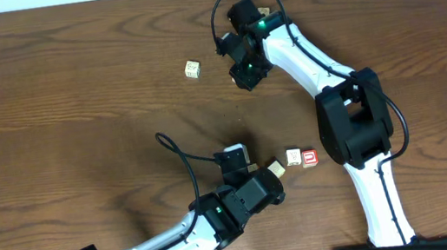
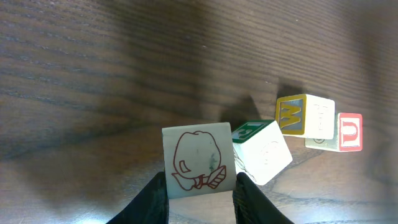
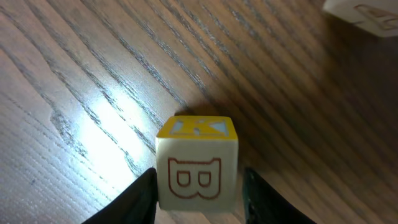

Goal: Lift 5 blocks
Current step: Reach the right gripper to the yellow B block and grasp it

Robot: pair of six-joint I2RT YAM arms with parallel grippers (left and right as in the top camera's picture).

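My left gripper [image 2: 200, 190] is shut on a pale block [image 2: 199, 158] with a red line drawing on its face. In the overhead view that gripper [image 1: 267, 176] sits at the lower middle of the table. Just past it lie a block with a yellow W face [image 2: 305, 115] and a block with a red U face [image 2: 349, 132]; from overhead they show as the pale block [image 1: 294, 157] and the red-faced block [image 1: 310, 158]. My right gripper [image 3: 199, 186] straddles a block [image 3: 197, 165] marked B with a yellow top. Its left finger [image 3: 140, 193] touches the block and a slim gap shows at the right finger. Another block [image 1: 192, 69] lies alone at the upper middle.
A green-faced cube [image 2: 264, 149] rests on the table to the right of the block held by the left gripper. The right arm [image 1: 354, 115] reaches from the bottom right across to the upper middle, with its gripper [image 1: 244, 71] right of the lone block. Dark wood table [image 1: 48, 123] all round.
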